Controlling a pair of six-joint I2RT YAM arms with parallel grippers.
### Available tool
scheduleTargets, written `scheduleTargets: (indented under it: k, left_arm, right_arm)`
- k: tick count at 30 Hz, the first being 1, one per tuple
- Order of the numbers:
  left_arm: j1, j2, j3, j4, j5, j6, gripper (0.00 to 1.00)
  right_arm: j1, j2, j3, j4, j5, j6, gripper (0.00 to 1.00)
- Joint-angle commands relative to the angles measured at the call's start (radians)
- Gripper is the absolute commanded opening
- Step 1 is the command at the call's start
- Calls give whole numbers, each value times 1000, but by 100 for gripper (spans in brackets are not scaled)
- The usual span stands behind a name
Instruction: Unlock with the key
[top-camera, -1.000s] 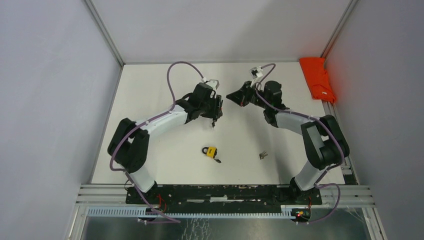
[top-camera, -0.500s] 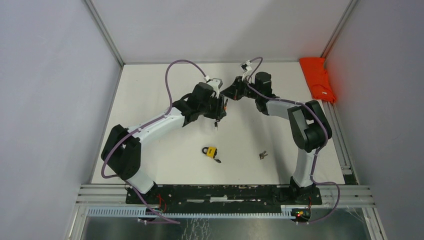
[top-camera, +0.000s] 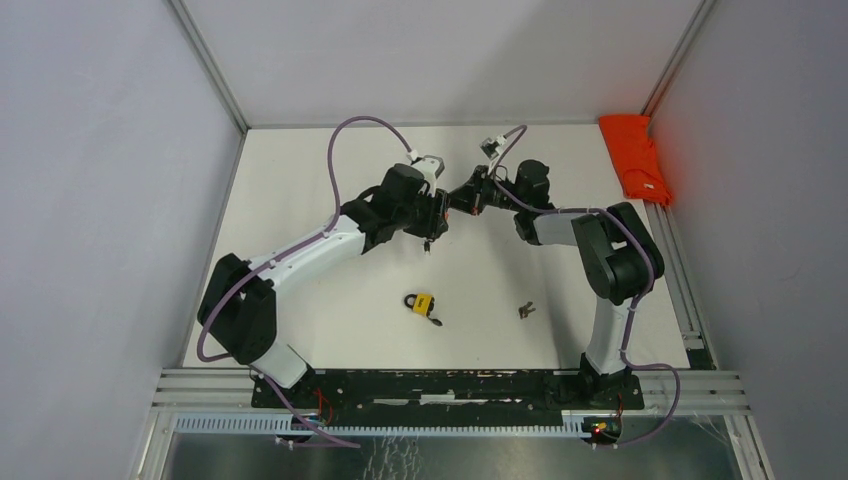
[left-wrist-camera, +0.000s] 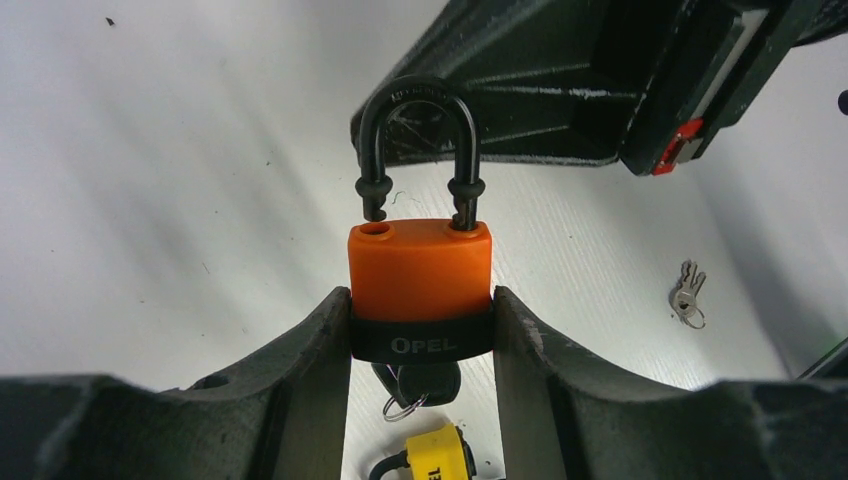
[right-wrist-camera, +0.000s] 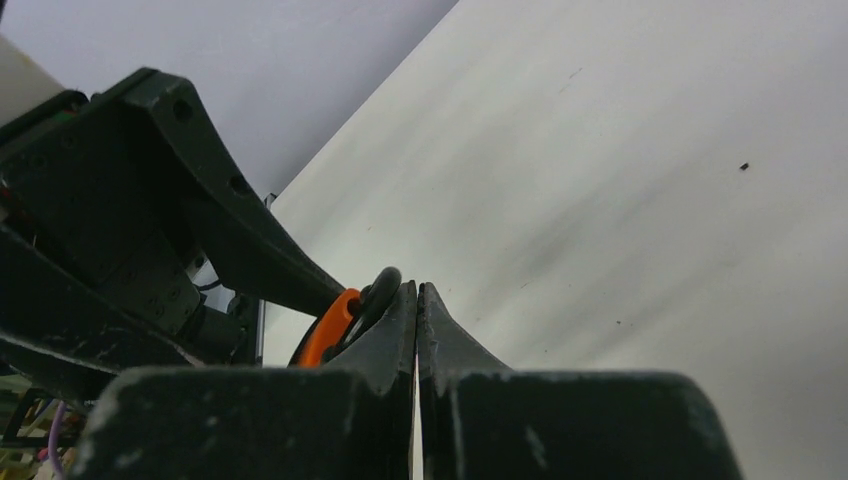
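My left gripper (left-wrist-camera: 420, 302) is shut on an orange padlock (left-wrist-camera: 420, 270), squeezing its black lower band and holding it upright above the table. The black shackle (left-wrist-camera: 420, 95) points away from me; its left leg ends just above an open hole in the body. A black-headed key (left-wrist-camera: 418, 382) with a small ring hangs from the padlock's underside. My right gripper (right-wrist-camera: 416, 290) is shut with nothing between its fingers, and its tips lie beside the shackle (right-wrist-camera: 384, 288). From above, both grippers meet mid-table, left gripper (top-camera: 432, 215) and right gripper (top-camera: 462, 195).
A yellow padlock (top-camera: 423, 303) lies on the white table near the front, also seen under my left gripper (left-wrist-camera: 432, 455). A loose bunch of small keys (top-camera: 526, 309) lies to its right. An orange-red cloth (top-camera: 635, 158) sits at the back right corner.
The right arm dipped slightly and turned its gripper, keeping its shut tips near the padlock's shackle. The left arm shifted slightly, still holding the padlock.
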Motion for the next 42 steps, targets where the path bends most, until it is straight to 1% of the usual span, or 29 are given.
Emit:
scheduleTargets:
  k: [1,5,7,8,9,13,15,17,20,24,30,37,42]
  left_arm:
    - [-3,-3,66,48,-7,63,2]
    - [-4,-22,83,17,-3,68,2]
    - [-3,-35,78,-9,-20,77,2]
    - [-3,-41,70,-22,-51,82,2]
    - [-3,-46,61,-29,-66,85,2]
    - [-4,-55,32,-30,-83,85,2]
    - [-3,-54,31,-26,-83,84,2]
    - [-3,-46,38,-23,-77,86,2]
    - [-3,-35,56,-24,-59,86,2]
    - [-5,-36,62,-22,-44,82,2]
    - [-7,-55,61,-25,-36,90,2]
    - [-7,-54,81,-49,-71,123,2]
    - [-7,-37,82,-49,-88,137,2]
  right_arm:
    - [-6,-9,-30,82,-22,-1,0]
    - [-26,-26,-21,48,28,-10,0]
    - [-38,-59,-27,65,50,24,0]
    - [-41,-83,-27,70,56,40,0]
    - [-41,-107,-25,53,68,39,0]
    - [-35,-226,3,-203,163,-129,0]
    - [-31,-259,20,-294,194,-210,0]
    - [-27,-252,67,-397,182,-253,0]
    - [-13,-211,137,-484,152,-303,0]
    - [16,-127,290,-700,153,-427,0]
    - [55,-42,412,-846,123,-513,0]
    - [68,-41,413,-1008,117,-660,0]
    - [68,-49,401,-1055,116,-709,0]
